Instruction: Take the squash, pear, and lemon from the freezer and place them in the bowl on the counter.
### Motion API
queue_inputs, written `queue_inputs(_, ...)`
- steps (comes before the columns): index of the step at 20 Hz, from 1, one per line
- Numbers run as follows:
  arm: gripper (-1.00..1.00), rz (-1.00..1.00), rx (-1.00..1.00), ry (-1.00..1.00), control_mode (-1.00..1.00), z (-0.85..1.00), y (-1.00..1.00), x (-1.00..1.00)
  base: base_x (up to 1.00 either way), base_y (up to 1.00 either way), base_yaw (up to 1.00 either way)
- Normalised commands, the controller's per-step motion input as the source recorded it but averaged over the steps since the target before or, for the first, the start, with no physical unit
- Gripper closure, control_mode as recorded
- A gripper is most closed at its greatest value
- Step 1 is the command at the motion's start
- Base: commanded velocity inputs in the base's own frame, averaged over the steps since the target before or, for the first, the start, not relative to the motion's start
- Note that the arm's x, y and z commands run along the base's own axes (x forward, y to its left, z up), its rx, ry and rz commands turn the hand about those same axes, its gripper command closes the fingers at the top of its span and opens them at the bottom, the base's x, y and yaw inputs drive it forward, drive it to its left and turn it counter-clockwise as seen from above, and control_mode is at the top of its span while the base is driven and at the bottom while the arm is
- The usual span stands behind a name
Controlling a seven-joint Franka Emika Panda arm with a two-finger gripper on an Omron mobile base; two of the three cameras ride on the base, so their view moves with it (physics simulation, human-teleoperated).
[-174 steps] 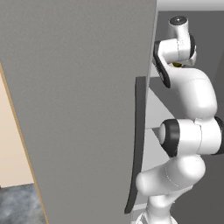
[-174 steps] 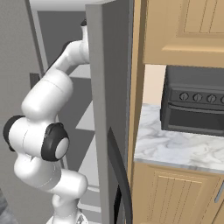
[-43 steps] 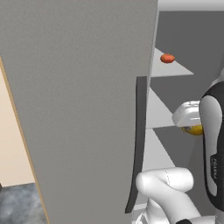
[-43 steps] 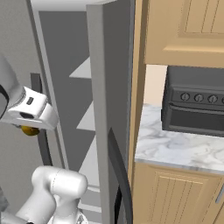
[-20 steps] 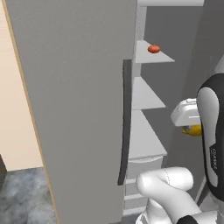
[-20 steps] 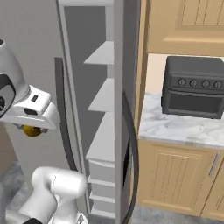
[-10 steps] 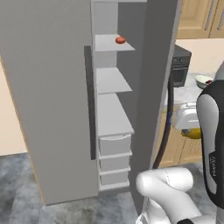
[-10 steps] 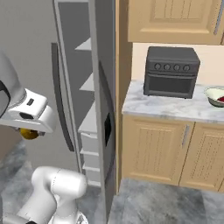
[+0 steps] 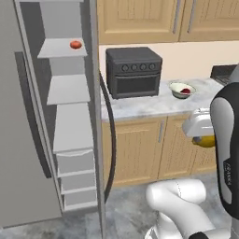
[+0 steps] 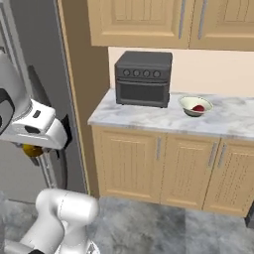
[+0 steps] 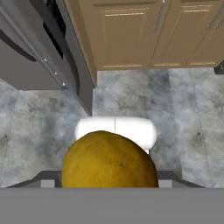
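Yellow fruit: you have a round, dull-yellow, dimpled fruit in the end effector; it reads as the lemon, though a squash cannot be ruled out from its shape alone.
End effector: closed around that yellow fruit at a middling width; in the base views the fruit peeks out under the white hand, in front of the light wooden cabinet doors in the left one and the grey freezer in the right one.
Bowl: the small pale cream-white shallow bowl sits on the white grey-veined marble tabletop, just right of the dark grey toaster oven with knobs. It already holds one small red-brown item; too small for you to tell which fruit.
Freezer: the tall grey freezer stands with its door open, its grey inner shelves on show. One small orange-red round thing sits on an upper shelf.
Done: by the look of it, one item delivered and a second one out of the freezer and in your grip.
Left: you need to raise the held fruit over the bowl, which is well apart from the hand, and release it there. After that, go back for the piece on the upper shelf. The bowl is small, so the last drop may be crowded.
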Motion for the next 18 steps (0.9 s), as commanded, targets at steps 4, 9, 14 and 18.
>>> queue_inputs(4, 1.0, 0.0, 0.0, 0.0, 1.0, 0.0, 0.0, 0.0, 0.36, -1.0, 0.0)
queue_inputs(9, 1.0, 0.0, 0.0, 0.0, 1.0, 0.0, 0.0, 0.0, 0.67, -0.9, 0.0)
queue_inputs(14, 1.0, 0.0, 0.0, 0.0, 1.0, 0.0, 0.0, 0.0, 0.72, -0.62, 0.0)
queue_inputs(18, 1.0, 0.0, 0.0, 0.0, 1.0, 0.0, 0.0, 0.0, 0.71, -0.09, 0.0)
